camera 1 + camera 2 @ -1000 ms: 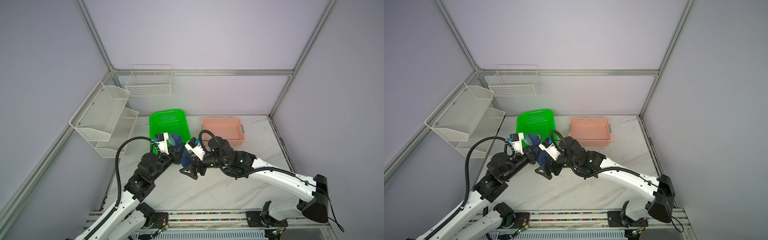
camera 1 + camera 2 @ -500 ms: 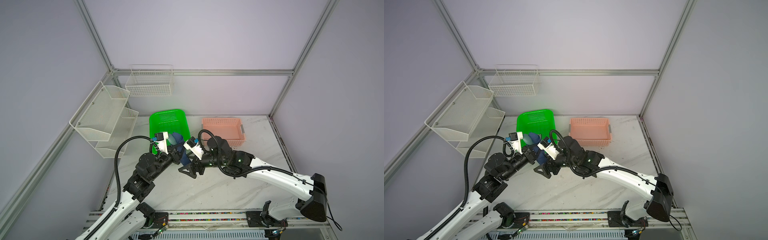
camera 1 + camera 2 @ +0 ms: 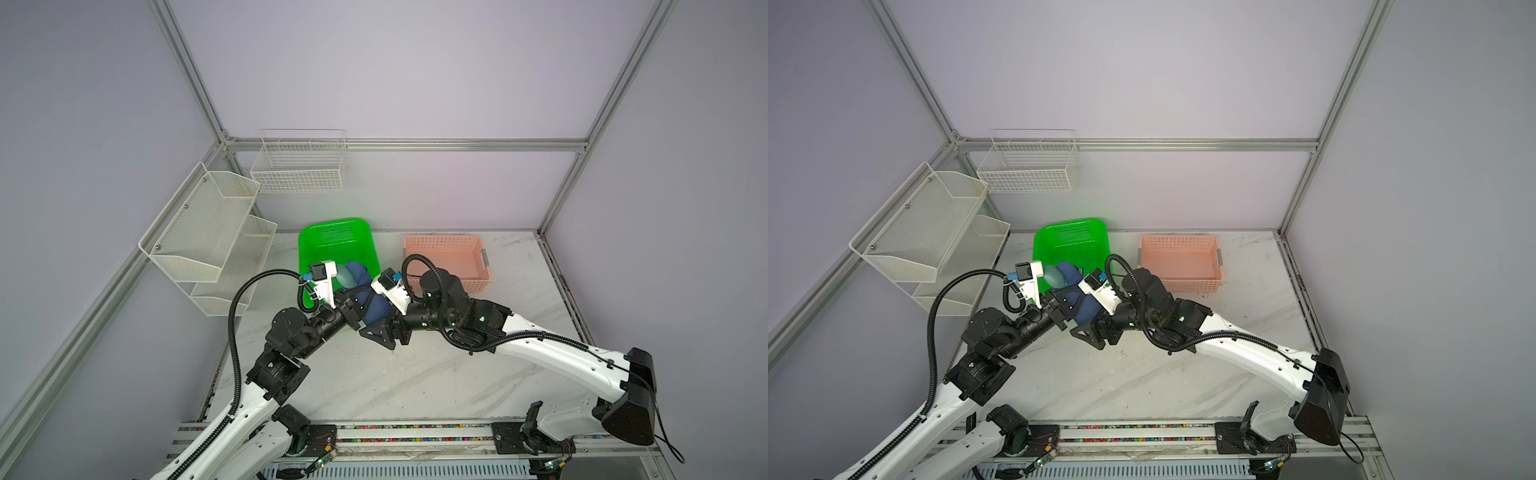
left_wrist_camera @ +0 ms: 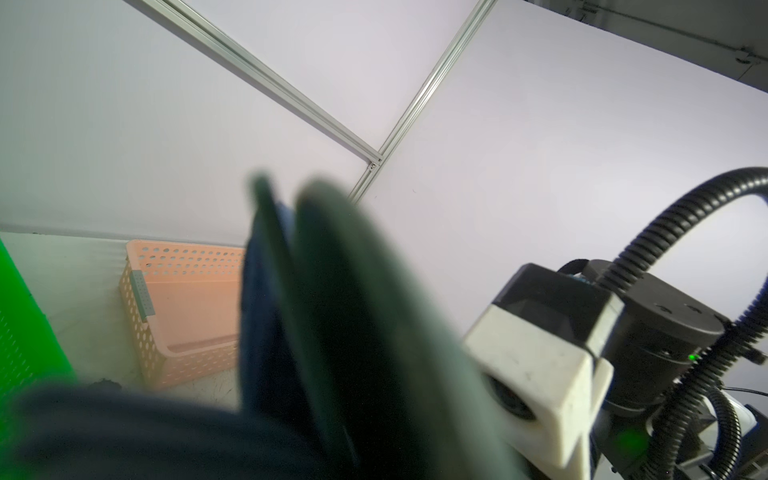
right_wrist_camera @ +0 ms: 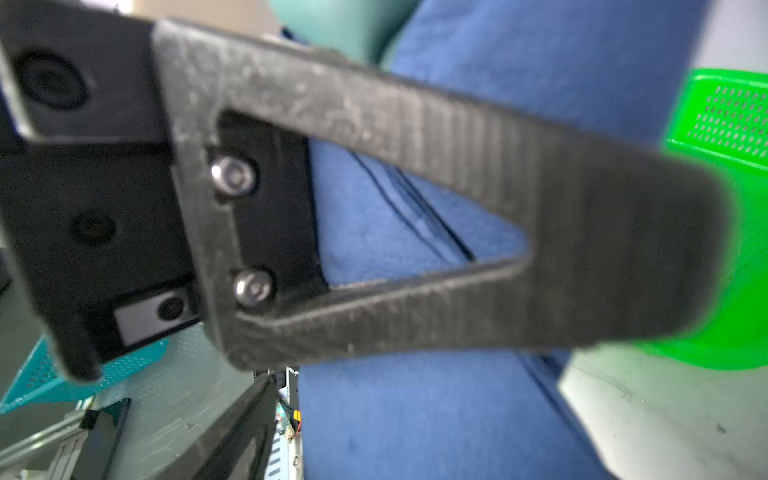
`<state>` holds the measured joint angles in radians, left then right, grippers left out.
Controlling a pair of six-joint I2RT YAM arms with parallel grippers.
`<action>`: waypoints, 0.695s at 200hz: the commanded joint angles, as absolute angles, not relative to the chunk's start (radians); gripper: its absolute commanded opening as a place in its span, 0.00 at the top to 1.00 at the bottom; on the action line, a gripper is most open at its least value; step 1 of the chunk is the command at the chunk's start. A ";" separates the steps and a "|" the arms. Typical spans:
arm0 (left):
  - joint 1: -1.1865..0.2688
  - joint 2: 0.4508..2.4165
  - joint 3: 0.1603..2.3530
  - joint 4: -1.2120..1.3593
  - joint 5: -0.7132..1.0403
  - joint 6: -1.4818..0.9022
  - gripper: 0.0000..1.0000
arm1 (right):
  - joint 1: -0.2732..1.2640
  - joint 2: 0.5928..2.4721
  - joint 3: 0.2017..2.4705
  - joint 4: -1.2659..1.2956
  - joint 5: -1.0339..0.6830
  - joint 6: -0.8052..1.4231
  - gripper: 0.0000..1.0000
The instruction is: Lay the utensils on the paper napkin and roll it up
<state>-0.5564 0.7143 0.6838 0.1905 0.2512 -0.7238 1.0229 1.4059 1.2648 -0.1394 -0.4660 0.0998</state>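
Left gripper (image 3: 362, 300) clamped on rolled paper napkin (image 3: 377, 311), utensils (image 3: 344, 276) poking out at 11 o'clock; right gripper (image 3: 376, 327) jaws apart, straddling its 6 o'clock end.

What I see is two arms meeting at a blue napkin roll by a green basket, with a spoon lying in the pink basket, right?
Not quite. The pink basket is empty in both top views. The spoon sticks out of the end of the napkin roll, by the green basket. The rest holds.
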 commanded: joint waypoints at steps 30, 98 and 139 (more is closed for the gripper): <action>-0.555 0.712 0.692 0.267 0.287 -0.742 1.00 | 1.019 1.379 1.247 -0.080 -0.546 0.101 0.27; -0.554 0.703 0.750 0.111 0.207 -0.676 1.00 | 0.993 1.237 1.222 -0.195 -0.257 0.118 0.03; -0.554 0.703 0.781 0.036 0.133 -0.642 1.00 | 0.991 1.145 1.280 -0.383 -0.147 0.086 0.03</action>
